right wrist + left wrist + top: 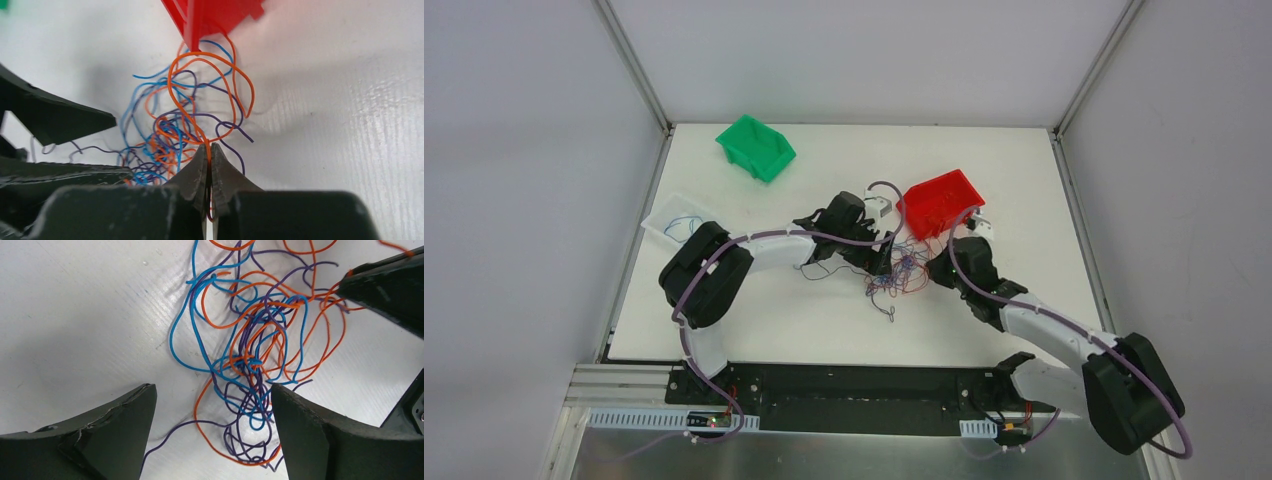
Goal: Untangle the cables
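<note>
The cables are a tangle of thin orange, blue and purple wires on the white table between the two arms. In the left wrist view the tangle lies spread out, with its lower loops between my left gripper's open jaws. My left gripper is at the tangle's left side. My right gripper is shut on an orange cable that loops up toward the red bin. It sits at the tangle's right edge in the top view.
A red bin stands just behind the tangle, its corner close to the wires in the right wrist view. A green bin stands at the back left. A clear tray holding a few wires lies at the left edge.
</note>
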Controlling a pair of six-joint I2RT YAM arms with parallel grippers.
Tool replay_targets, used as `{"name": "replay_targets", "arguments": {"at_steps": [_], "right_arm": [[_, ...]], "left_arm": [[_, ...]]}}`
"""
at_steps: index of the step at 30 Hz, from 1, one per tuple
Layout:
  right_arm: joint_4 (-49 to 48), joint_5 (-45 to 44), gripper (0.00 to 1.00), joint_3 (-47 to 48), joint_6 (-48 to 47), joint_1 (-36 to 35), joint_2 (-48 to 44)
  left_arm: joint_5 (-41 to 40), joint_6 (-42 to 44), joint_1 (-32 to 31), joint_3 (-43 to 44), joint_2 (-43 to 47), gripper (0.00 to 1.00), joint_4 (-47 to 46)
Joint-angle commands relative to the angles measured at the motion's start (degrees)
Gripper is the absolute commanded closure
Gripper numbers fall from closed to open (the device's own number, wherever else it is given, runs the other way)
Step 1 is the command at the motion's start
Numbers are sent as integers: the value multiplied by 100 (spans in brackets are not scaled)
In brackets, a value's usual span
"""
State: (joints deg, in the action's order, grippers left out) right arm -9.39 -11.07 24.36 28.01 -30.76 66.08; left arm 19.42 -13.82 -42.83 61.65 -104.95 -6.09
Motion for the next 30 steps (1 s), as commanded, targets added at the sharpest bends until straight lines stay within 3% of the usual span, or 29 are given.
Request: {"name": "replay_targets", "arguments": {"at_steps": [1,4,13,19,21,24,28,30], "right_arm": [[-250,-321,100,-203,-240,29,-768],[-405,-298,100,-417,-323,34,-1216],[-792,-111,100,-956,-476,22,-2379],[-693,-87,100,-879,-523,29,-2241],[-680,-37,100,-819,-525,28,-2110],[-654,-2,100,-766,-525,24,-2016],[-577,-265,100,-764,-491,28,-2017],[-411,-490,100,-708,-447,27,-1992]], "left_arm": [[66,52,-72,208,-25,14,63],[-262,-57,-92,168,-26,15,47],[-72,-217,-94,262,-131,15,120],[265,-290,-92,550,-429,15,377],[467,-300,-100,682,-544,19,454],[767,-306,-102,752,-598,45,466],[286,-129,-98,578,-251,99,498],[-165,-53,-87,383,34,100,505]]}}
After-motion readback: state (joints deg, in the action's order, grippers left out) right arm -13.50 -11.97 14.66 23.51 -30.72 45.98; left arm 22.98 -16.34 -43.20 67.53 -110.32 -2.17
